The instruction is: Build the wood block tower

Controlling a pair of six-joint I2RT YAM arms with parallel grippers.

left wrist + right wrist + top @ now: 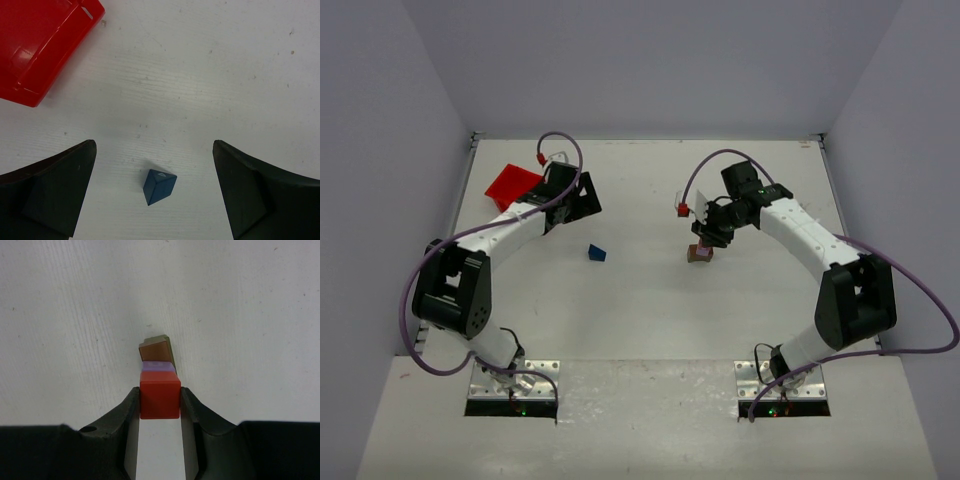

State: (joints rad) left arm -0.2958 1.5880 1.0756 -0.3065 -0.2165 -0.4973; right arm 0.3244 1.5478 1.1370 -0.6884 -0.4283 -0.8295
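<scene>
In the right wrist view my right gripper [159, 392] is shut on an orange-red block [159, 400], held by its two sides. Directly under it is a lilac block [158, 367] on a brown block [155, 349]; whether the red one rests on the lilac one I cannot tell. From above, this small stack [700, 253] stands at table centre-right under the right gripper [704, 238]. A dark blue wedge [159, 186] lies on the table below the wide-open fingers of my left gripper [153, 165], touching neither. In the top view the wedge [597, 254] lies just below the left gripper [572, 203].
A red plastic bin [512, 185] sits at the back left, beside the left arm, and its corner [40, 45] shows at the upper left of the left wrist view. Grey walls close the white table [640, 320] on three sides.
</scene>
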